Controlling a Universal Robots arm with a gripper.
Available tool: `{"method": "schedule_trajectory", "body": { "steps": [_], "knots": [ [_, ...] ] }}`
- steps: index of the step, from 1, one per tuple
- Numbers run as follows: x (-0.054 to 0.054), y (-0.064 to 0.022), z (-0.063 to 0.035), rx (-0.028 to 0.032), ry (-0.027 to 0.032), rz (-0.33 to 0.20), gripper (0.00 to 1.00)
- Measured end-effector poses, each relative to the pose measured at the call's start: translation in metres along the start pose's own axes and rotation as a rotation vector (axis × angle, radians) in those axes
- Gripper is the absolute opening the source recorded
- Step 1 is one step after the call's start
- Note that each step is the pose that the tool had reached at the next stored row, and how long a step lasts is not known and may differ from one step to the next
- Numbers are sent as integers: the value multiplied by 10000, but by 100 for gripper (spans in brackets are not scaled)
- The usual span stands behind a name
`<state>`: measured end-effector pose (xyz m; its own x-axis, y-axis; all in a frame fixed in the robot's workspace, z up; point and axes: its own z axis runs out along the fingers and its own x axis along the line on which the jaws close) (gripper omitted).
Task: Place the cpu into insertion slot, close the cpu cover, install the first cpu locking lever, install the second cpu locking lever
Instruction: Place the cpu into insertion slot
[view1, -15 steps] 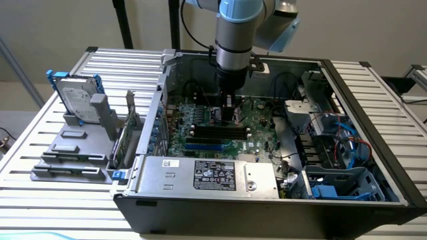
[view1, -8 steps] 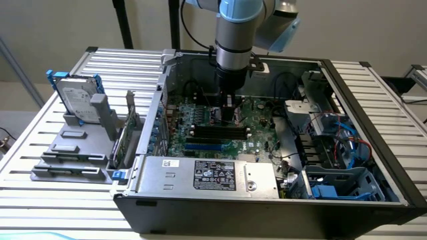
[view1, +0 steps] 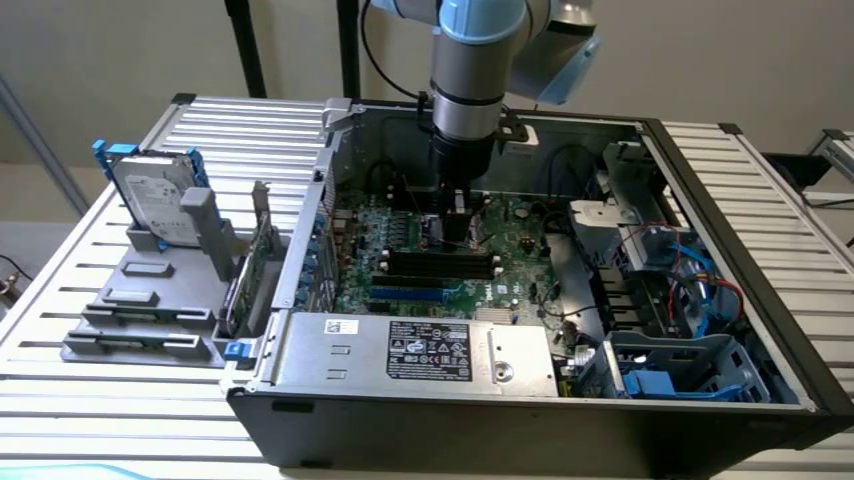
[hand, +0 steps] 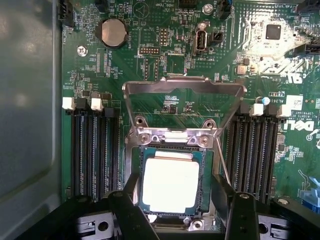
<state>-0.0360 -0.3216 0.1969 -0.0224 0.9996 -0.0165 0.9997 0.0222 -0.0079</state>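
Place: robotics lab or workshop — a computer-assembly bench
Evidence: opened desktop tower (view1: 534, 430) on a slatted metal table (view1: 240, 130); robot arm (view1: 470, 60) above; hard drive (view1: 150, 195) on a grey fixture (view1: 147, 290)

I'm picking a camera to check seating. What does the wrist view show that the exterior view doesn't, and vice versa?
Wrist view: the cpu lying in the insertion slot, the cpu cover raised. Exterior view: the whole computer case and a hard drive at the exterior view's left. Both: the gripper, the green motherboard and black memory slots.
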Motion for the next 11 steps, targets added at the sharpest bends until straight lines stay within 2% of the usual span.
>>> {"method": "schedule_trajectory", "body": {
  "steps": [3, 5, 11],
  "knots": [
    [0, 0, 0, 24, -50, -33, 68],
    [-1, 0, -1, 31, -63, -46, 68],
    [3, 0, -1, 33, -62, -63, 68]
  ]
}}
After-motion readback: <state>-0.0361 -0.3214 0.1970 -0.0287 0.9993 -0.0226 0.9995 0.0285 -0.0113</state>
